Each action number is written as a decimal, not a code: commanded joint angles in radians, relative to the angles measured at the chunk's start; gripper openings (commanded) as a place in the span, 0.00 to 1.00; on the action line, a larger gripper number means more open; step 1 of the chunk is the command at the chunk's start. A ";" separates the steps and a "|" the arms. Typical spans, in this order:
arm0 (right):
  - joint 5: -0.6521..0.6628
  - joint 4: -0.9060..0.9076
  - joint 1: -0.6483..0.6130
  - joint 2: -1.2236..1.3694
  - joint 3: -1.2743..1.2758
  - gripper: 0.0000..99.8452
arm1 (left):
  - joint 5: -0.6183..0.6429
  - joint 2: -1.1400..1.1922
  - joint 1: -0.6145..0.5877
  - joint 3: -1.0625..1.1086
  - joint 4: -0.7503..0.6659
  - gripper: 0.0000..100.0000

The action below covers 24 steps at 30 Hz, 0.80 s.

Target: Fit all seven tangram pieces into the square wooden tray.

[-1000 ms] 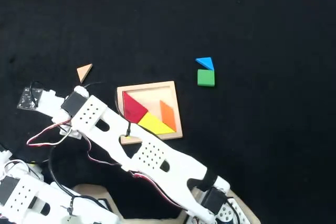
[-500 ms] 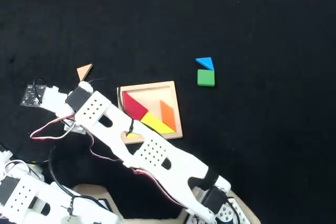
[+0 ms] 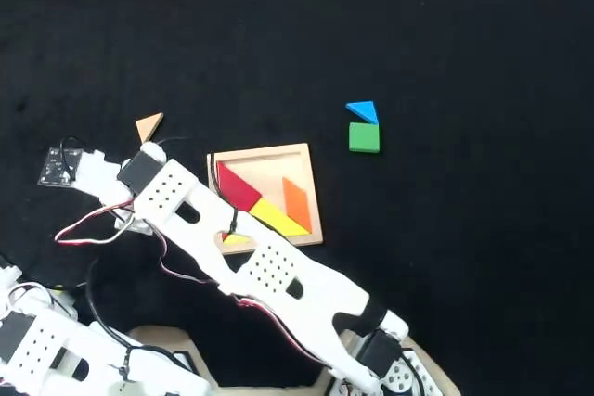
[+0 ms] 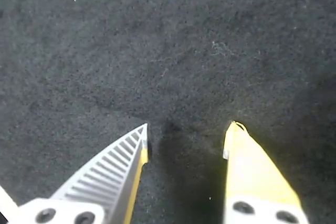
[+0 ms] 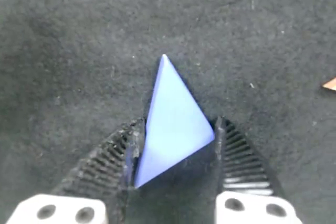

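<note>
Wooden tray [image 3: 260, 149] corner under white arm [image 3: 269, 271]; pale-blue triangle [image 5: 168, 103] in right pincer [image 5: 178, 123].

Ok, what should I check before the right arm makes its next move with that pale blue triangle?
1. Grip: the right gripper touches the pale blue triangle piece on both sides: ok.
2. Piece lifted off the black cloth: cannot tell.
3. Room in the square wooden tray: bare wood beside the red triangle, yellow triangle and orange parallelogram: ok.
4. Whole tray in sight: the right arm covers its lower left corner in the high view: not ok.
5. Left gripper open over bare cloth, holding nothing: ok.
</note>
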 commanded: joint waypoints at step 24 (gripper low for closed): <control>0.006 0.014 0.061 -0.022 -0.031 0.04 | -0.002 -0.011 0.027 0.002 -0.025 0.23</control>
